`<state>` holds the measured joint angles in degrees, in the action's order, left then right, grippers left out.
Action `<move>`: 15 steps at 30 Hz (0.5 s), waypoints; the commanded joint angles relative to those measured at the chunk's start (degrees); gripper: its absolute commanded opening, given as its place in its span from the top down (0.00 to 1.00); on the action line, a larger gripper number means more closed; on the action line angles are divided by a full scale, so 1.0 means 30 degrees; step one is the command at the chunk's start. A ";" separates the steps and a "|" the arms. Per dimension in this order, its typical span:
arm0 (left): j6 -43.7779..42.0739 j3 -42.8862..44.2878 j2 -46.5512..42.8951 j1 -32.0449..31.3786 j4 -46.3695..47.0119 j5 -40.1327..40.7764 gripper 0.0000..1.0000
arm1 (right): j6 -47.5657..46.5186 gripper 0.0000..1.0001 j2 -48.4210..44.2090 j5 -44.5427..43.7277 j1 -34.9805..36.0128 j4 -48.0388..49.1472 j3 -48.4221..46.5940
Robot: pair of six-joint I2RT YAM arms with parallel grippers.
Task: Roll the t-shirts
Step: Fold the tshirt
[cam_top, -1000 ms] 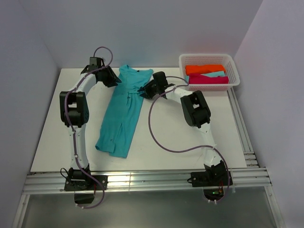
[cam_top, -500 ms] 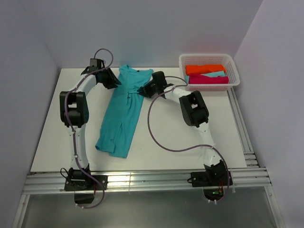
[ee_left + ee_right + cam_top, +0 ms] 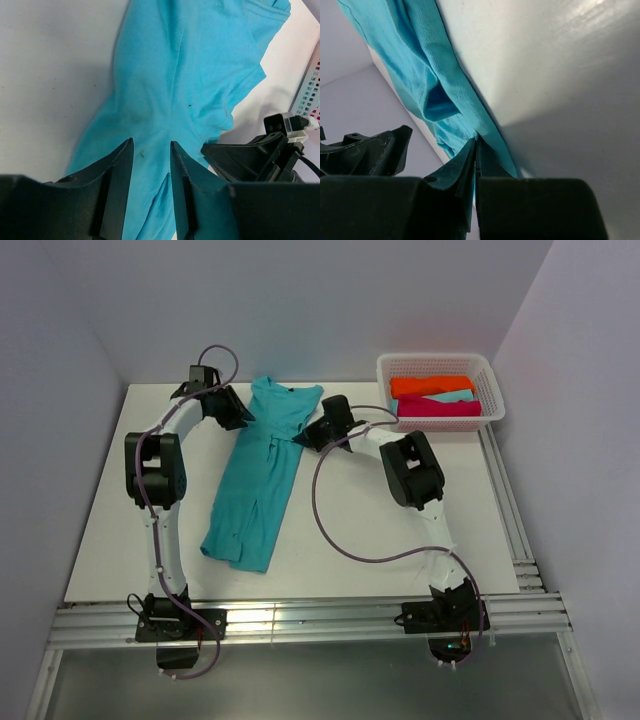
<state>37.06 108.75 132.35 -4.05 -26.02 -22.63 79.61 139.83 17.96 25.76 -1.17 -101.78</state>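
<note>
A teal t-shirt (image 3: 255, 475) lies folded lengthwise on the white table (image 3: 400, 540), with its neck end at the back. My left gripper (image 3: 233, 412) is at the shirt's upper left edge. In the left wrist view it (image 3: 151, 145) is open, its fingers low over the teal cloth (image 3: 185, 65). My right gripper (image 3: 310, 432) is at the shirt's upper right edge. In the right wrist view it (image 3: 476, 142) is shut on a fold of the teal shirt's hem (image 3: 445, 75). Orange (image 3: 432, 385), pale aqua (image 3: 452, 397) and magenta (image 3: 440, 409) shirt bundles lie in the basket.
The white mesh basket (image 3: 436, 358) stands at the back right of the table, and its edge shows in the left wrist view (image 3: 309, 95). Walls close in at the back and both sides. The right arm's cable (image 3: 330, 520) loops over the table's middle.
The right gripper has shifted slightly at the shirt's upper right edge and the cloth there has moved a little with it. The left arm has barely moved.
</note>
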 commanded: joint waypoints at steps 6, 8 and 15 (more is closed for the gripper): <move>-0.0106 -0.0009 -0.1666 -0.0025 0.0324 0.0308 0.59 | -0.0902 0.94 -0.1756 -0.0389 0.0203 -0.0723 0.0351; -0.0194 -0.0126 -0.1755 -0.0025 0.0178 0.0396 0.59 | -0.0932 0.93 -0.1873 -0.0302 0.0261 -0.0753 0.0410; -0.0341 -0.0801 -0.2107 0.0004 0.0091 0.0630 0.59 | -0.0699 0.89 -0.2254 -0.0301 0.0788 -0.1015 0.0586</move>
<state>37.04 106.89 129.88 -4.05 -26.09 -21.52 78.08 138.28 17.47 26.59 -2.57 -100.40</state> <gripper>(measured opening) 0.408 0.108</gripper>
